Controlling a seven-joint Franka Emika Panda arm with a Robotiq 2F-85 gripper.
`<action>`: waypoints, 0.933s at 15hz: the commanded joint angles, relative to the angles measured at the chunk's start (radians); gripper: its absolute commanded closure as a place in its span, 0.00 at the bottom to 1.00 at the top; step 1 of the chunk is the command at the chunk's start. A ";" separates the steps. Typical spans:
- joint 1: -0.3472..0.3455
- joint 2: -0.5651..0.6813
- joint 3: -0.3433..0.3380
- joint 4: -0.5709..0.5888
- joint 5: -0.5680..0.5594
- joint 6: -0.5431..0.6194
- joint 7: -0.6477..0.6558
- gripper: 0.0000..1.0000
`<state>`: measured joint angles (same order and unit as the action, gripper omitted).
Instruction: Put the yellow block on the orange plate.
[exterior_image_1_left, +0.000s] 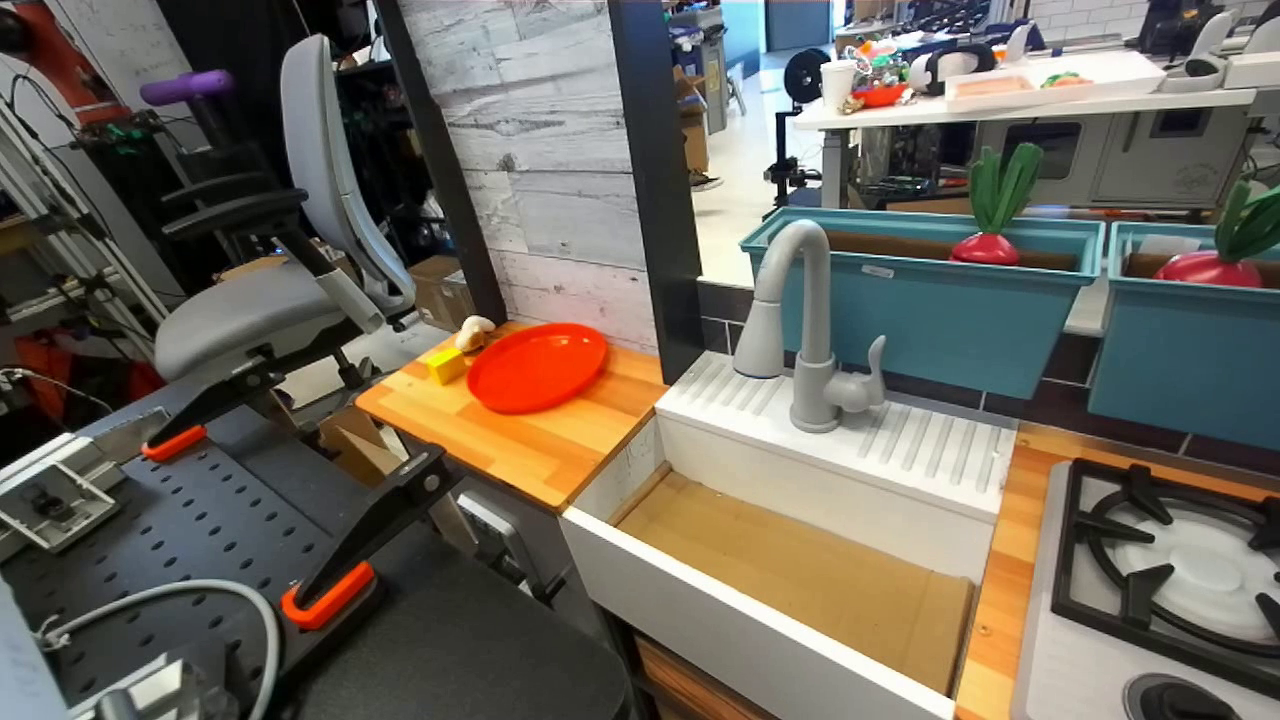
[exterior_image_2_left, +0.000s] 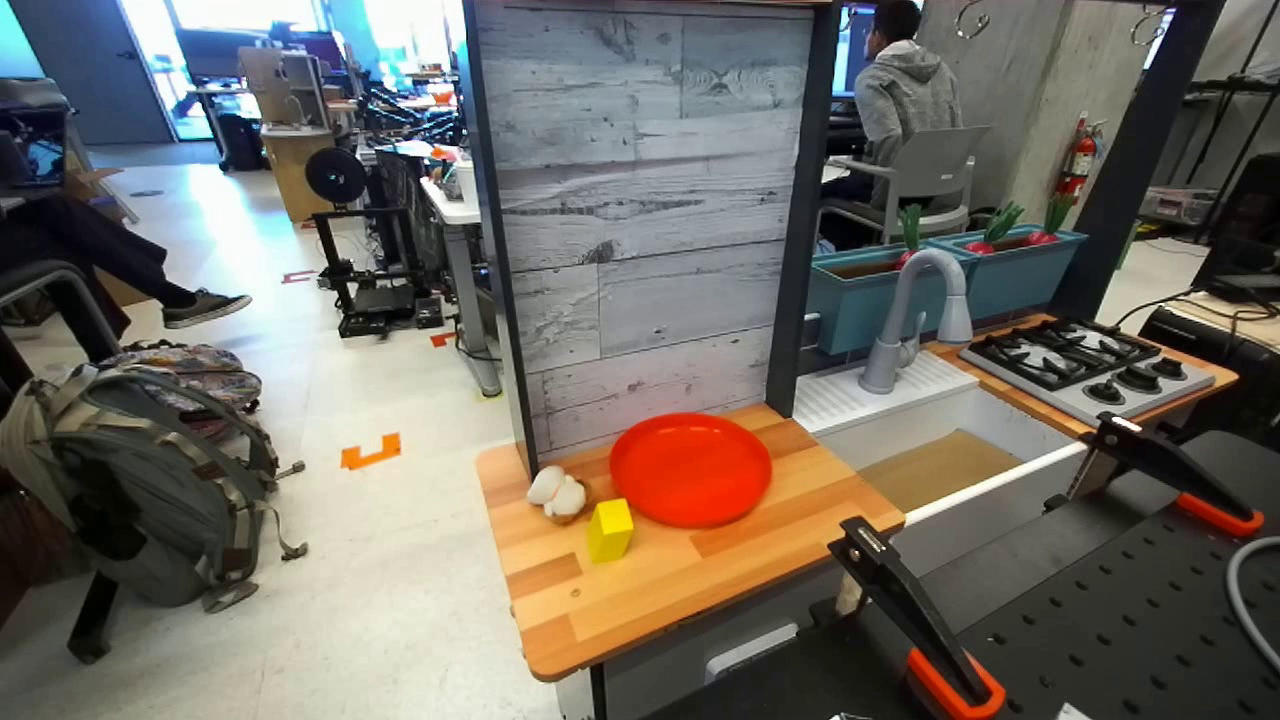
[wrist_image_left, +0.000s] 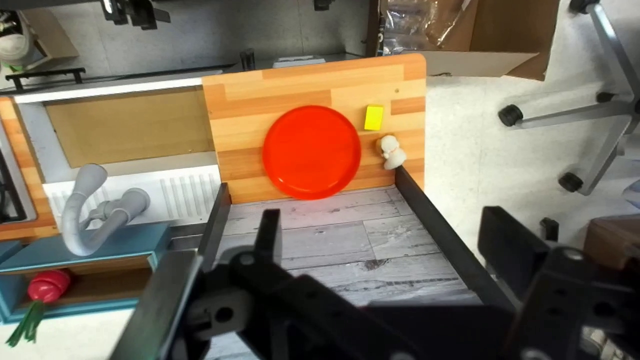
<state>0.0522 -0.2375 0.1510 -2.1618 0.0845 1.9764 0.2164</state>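
Observation:
The small yellow block (exterior_image_1_left: 446, 366) stands on the wooden counter beside the orange plate, apart from its rim. It also shows in an exterior view (exterior_image_2_left: 610, 530) and in the wrist view (wrist_image_left: 373, 117). The round red-orange plate (exterior_image_1_left: 538, 368) lies flat on the counter with nothing on it. It also shows in an exterior view (exterior_image_2_left: 690, 470) and in the wrist view (wrist_image_left: 312, 152). My gripper (wrist_image_left: 382, 217) is open with nothing between its fingers, high above the counter in the wrist view. It is out of view in both exterior views.
A small white-and-brown toy (exterior_image_2_left: 556, 494) stands near the block and plate. A grey wood-look panel (exterior_image_2_left: 650, 220) with dark posts rises behind the plate. A white sink (exterior_image_1_left: 760, 640) with a tall grey faucet (exterior_image_1_left: 815, 330) adjoins the counter. Black clamps (exterior_image_2_left: 910, 610) stick out at the front.

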 joint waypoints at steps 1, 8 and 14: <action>0.050 0.153 0.034 0.015 0.007 0.134 0.022 0.00; 0.109 0.418 0.035 0.003 0.017 0.427 0.002 0.00; 0.103 0.676 0.053 0.021 0.075 0.625 -0.061 0.00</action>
<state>0.1523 0.3176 0.1966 -2.1731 0.0979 2.5243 0.2149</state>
